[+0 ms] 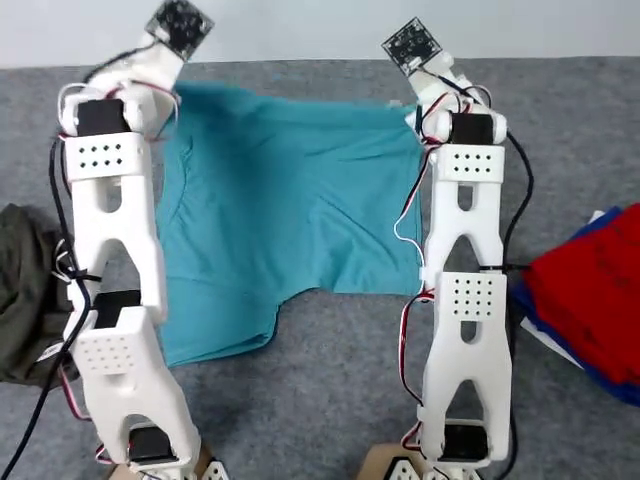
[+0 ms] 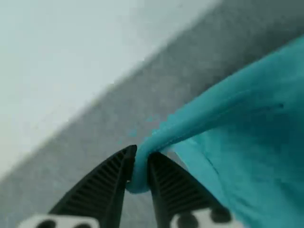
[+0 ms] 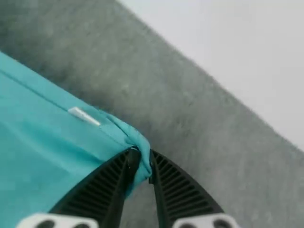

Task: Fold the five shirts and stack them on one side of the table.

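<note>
A teal shirt (image 1: pixel 290 210) is spread between the two arms on the grey table (image 1: pixel 340 390), stretched taut along its far edge. My left gripper (image 2: pixel 138 159) is shut on the shirt's (image 2: pixel 247 142) far left corner, the cloth bunched between its black fingers (image 2: pixel 109 178). My right gripper (image 3: pixel 141 159) is shut on the far right corner of the shirt (image 3: pixel 42 152), near a small white tag (image 3: pixel 84 115). In the high view the left arm (image 1: pixel 110 190) lies along the shirt's left side and the right arm (image 1: pixel 465 230) along its right side.
A dark olive garment (image 1: pixel 25 290) lies heaped at the left edge. A red garment (image 1: pixel 590 290) on a blue one (image 1: pixel 560 330) sits at the right edge. The pale wall (image 1: pixel 300 30) runs behind the table's far edge.
</note>
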`<state>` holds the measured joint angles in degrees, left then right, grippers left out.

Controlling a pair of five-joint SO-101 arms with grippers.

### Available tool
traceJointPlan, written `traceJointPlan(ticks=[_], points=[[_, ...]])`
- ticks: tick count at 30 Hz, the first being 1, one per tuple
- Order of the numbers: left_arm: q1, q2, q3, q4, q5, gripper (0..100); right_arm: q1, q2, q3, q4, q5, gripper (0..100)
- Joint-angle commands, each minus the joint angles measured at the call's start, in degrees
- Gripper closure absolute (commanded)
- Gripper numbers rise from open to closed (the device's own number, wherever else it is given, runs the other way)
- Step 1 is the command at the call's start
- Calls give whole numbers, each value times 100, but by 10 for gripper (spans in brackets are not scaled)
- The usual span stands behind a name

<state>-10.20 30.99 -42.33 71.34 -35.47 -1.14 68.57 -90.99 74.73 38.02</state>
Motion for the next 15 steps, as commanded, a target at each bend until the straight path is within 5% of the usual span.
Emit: traceJointPlan(ticks=[1, 7, 15], points=[[-79, -62, -242, 1301, 53, 998, -92, -312, -554, 1042, -26, 988], [53, -62, -198, 2919, -844, 998, -154, -312, -545, 2167, -26, 988], [-70, -580, 374, 2927, -818, 998, -215, -760, -510, 2826, -35, 988]])
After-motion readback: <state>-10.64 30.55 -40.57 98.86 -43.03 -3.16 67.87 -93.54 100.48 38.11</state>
